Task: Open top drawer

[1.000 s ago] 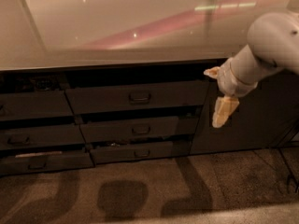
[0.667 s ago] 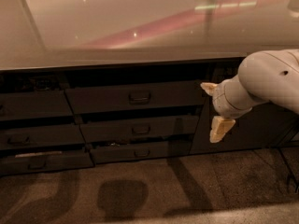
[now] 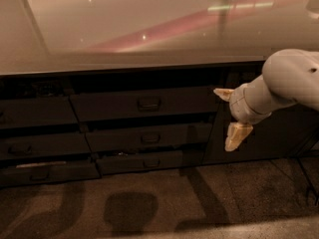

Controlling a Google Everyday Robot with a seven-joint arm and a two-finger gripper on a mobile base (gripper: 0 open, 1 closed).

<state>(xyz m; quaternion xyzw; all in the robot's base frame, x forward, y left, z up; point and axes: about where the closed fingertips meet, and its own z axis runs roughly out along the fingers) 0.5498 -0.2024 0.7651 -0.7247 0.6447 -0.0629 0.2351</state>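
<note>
Camera view is showing my gripper (image 3: 230,114) hanging just right of the top drawer (image 3: 109,106), my fingers (image 3: 237,135) standing apart; the drawer is sitting beneath the countertop (image 3: 149,29), its handle (image 3: 148,103) at centre.

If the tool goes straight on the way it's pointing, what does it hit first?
Probably the right end of the top drawer, right of its handle. The open tool hangs at the drawer stack's right edge, pointing left toward the cabinet. Depth is unclear, so it might pass in front.
</note>
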